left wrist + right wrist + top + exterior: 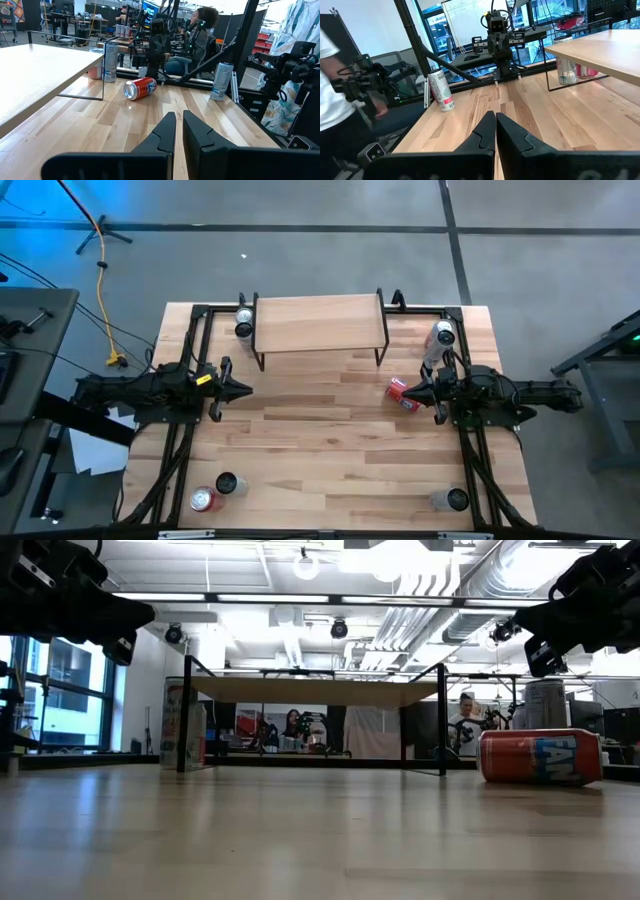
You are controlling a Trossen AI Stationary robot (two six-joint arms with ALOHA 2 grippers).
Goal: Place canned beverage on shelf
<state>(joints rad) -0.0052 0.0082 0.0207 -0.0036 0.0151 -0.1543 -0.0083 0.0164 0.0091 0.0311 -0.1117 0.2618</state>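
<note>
A red can [400, 392] lies on its side on the table, right of the middle; it also shows in the low view [540, 757] and the left wrist view [140, 88]. The shelf [320, 323], a light wood plank on thin black legs, stands at the far middle. My right gripper [415, 391] is shut and hangs above the red can, clear of it in the low view [545, 640]. My left gripper [245, 390] is shut and empty at the table's left, above the surface, pointing toward the can.
Upright cans stand at the shelf's far left leg [243, 320], at the far right [443, 335], at the near left [205, 498] and at the near right [450, 500]. Black frame rails run along both table sides. People are in the room beyond.
</note>
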